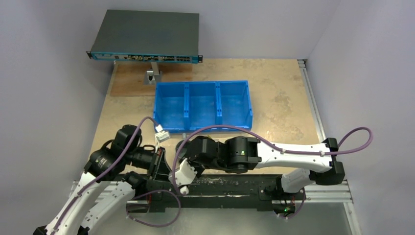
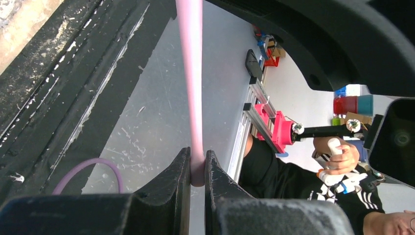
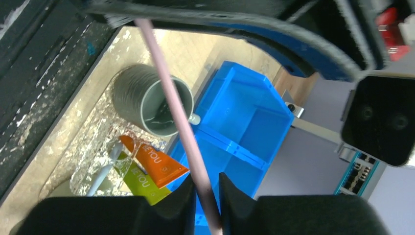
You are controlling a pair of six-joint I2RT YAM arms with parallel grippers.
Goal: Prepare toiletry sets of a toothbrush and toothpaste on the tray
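Left pincer [image 2: 197, 169]: pressed together on one end of a pink toothbrush [image 2: 192, 73], which runs straight out from the fingers, off the table [image 1: 279, 93]. Right pincer [image 3: 205, 188]: fingers sit close on either side of the same pink stick; firm contact cannot be told. Tray [image 3: 93, 137]: lies on the table beside the blue bin [image 3: 244, 122] and carries a grey mug [image 3: 132, 98], an orange tube [image 3: 159, 164] and a green tube [image 3: 139, 185]. The tubes overlap.
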